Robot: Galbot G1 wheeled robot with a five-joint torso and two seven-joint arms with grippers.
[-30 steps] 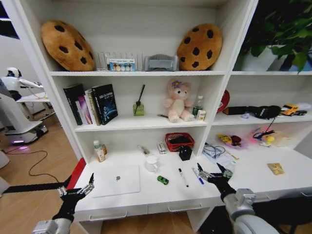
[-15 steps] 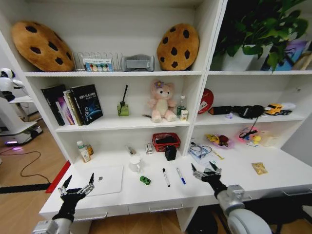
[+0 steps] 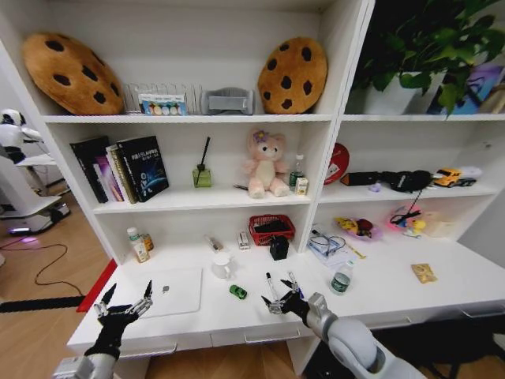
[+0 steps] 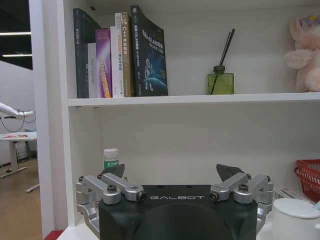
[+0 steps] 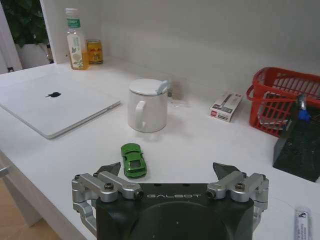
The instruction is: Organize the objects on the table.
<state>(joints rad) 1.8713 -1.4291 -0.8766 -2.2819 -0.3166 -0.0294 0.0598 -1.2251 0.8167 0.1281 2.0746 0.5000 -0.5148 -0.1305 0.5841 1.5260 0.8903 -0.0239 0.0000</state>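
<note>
A: Status of the table point(image 3: 410, 296)?

B: Little sorted, by my reading. Silver laptop point(image 3: 175, 290) lies flat at lower left of the head view. Green toy car point(image 3: 237, 291) sits loose near centre, just right of the laptop. Black pen point(image 3: 271, 284) and blue pen point(image 3: 293, 282) lie side by side at lower centre. Green-capped bottle point(image 3: 341, 279) stands upright right of the pens; yellow packet point(image 3: 424, 272) lies far right, well apart.

A: Grippers?

B: Right gripper point(image 3: 278, 302) low over the desk at lower centre, at the near ends of the pens, fingers spread wide, holding nothing. Its wrist view shows the car just ahead between the open tips. Left gripper point(image 3: 123, 306) at lower left by the desk's front corner, fingers splayed, empty.

A: Remaining?

B: Seemingly everything; each item still looks scattered.
</note>
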